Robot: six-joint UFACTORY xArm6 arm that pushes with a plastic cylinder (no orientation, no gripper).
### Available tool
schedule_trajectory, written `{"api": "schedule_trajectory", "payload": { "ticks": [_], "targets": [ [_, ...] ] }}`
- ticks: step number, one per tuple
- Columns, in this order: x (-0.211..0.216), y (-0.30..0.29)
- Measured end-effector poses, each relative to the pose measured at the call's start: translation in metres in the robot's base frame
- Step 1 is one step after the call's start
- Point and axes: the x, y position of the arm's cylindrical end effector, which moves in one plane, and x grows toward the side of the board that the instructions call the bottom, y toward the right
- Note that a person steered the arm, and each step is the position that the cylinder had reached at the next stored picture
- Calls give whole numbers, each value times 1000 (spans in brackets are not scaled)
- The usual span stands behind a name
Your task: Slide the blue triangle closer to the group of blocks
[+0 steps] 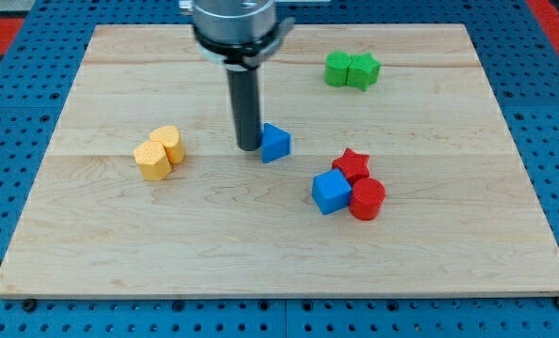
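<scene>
The blue triangle (276, 143) lies near the middle of the wooden board (279, 253). My tip (248, 146) stands just to the triangle's left, touching or nearly touching it. The group of blocks lies to the lower right of the triangle: a red star (352, 164), a blue cube (331, 192) and a red cylinder (367, 199), packed together. A gap of bare board separates the triangle from the group.
Two yellow blocks (159, 153) sit together at the view's left. Two green blocks (351, 70) sit together at the view's top right. The board rests on a blue perforated table (7, 113).
</scene>
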Motion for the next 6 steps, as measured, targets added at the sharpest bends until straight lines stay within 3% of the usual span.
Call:
{"api": "schedule_trajectory", "payload": {
  "ticks": [1, 3, 4, 6],
  "targets": [
    [0, 39],
    [-35, 36],
    [-42, 79],
    [-26, 97]
  ]
}}
